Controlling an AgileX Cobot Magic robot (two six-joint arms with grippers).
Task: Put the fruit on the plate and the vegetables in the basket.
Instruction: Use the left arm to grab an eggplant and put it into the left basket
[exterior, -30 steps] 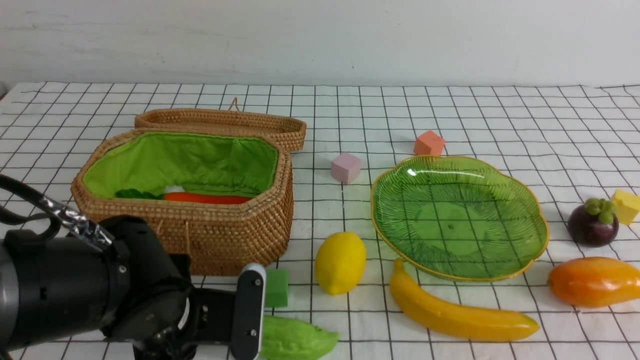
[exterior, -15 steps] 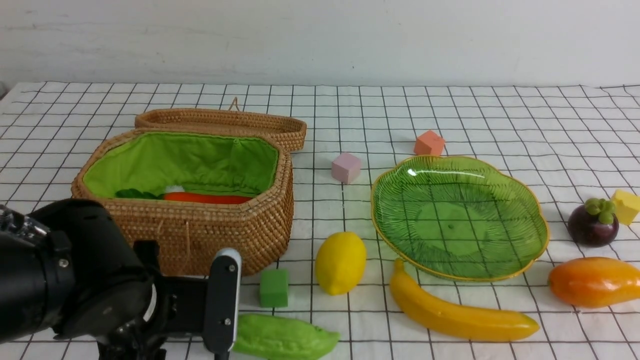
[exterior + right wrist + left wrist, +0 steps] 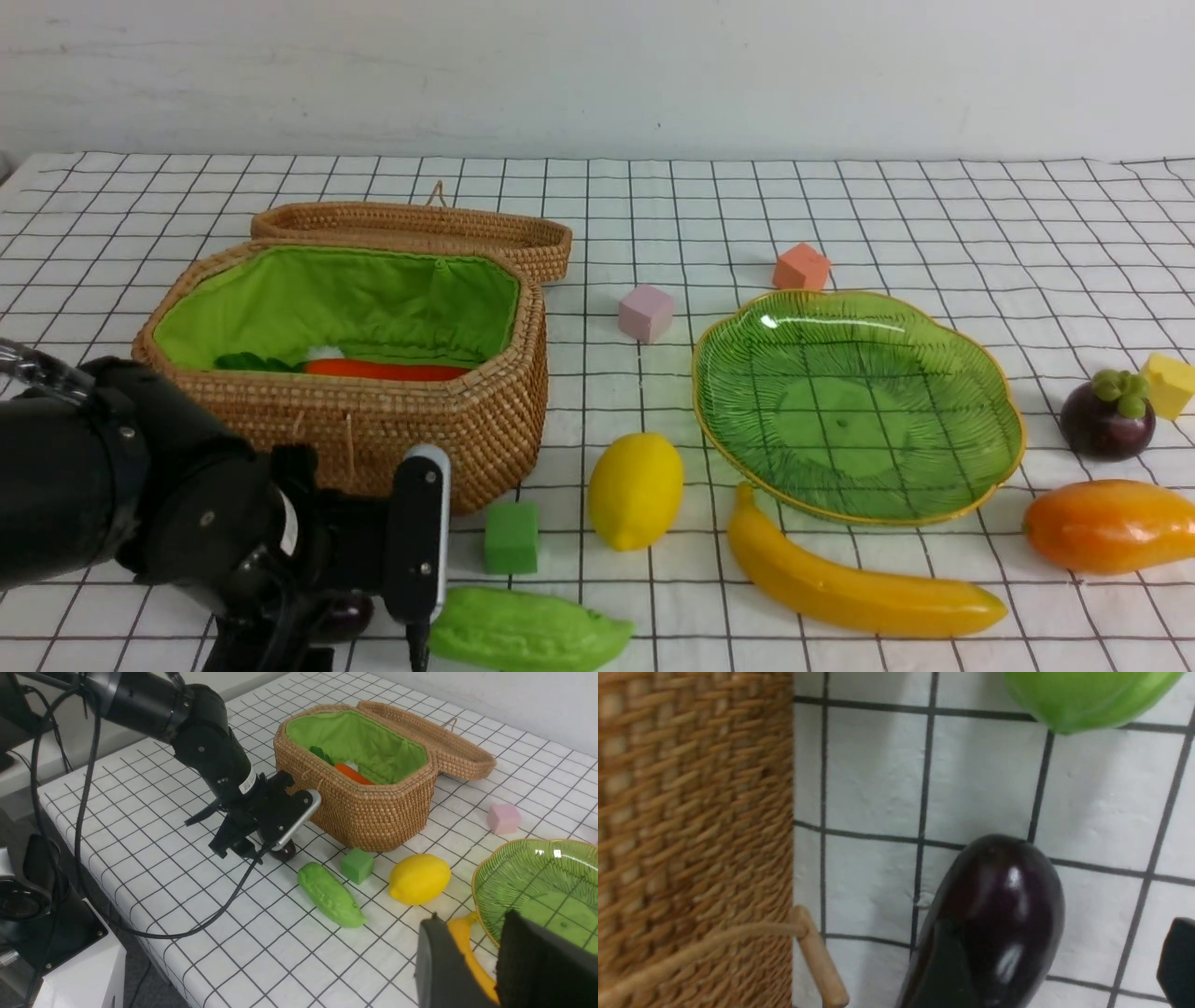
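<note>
As spread left fingers [image 3: 945, 975] straddle it, eggplant [image 3: 1008, 905] lies beside basket [image 3: 691, 812].

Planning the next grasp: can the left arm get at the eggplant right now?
Probably yes: the open left pincer hangs right over the eggplant, with the basket beside it, not between.

Pink cube [image 3: 645, 314], orange cube [image 3: 801, 268], yellow cube [image 3: 1168, 385] and green cube [image 3: 512, 538] lie apart on checked cloth [image 3: 840, 215].
</note>
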